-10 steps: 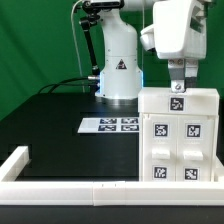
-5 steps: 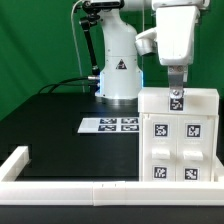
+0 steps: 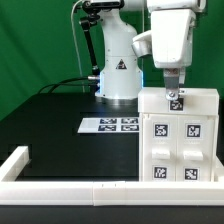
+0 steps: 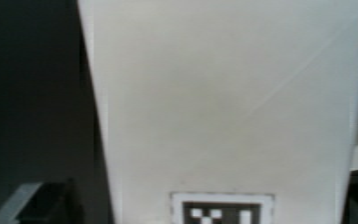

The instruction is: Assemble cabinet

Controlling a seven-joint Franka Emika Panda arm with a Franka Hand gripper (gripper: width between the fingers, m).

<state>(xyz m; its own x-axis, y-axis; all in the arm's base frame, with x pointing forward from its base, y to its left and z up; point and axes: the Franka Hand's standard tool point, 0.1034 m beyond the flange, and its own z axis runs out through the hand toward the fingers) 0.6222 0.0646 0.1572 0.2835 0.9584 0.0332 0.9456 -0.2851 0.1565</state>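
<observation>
The white cabinet (image 3: pixel 178 140) stands at the exterior view's right, its front showing several black-and-white tags. My gripper (image 3: pixel 175 90) comes straight down onto its top edge, just above a single tag (image 3: pixel 176 100). In the wrist view the cabinet's white top panel (image 4: pixel 220 100) fills the picture, with one tag (image 4: pixel 220 212) near the edge. A dark finger (image 4: pixel 44 200) shows beside the panel, and the other sits at the opposite edge. The jaws stand on either side of the panel and are still wide open.
The marker board (image 3: pixel 110 124) lies flat on the black table, to the exterior view's left of the cabinet. A long low white border rail (image 3: pixel 60 186) runs along the front edge and turns back at the left. The arm's white base (image 3: pixel 118 65) stands behind.
The gripper's hand has shifted toward the exterior view's left and turned a little over the cabinet top. The cabinet has stayed in place.
</observation>
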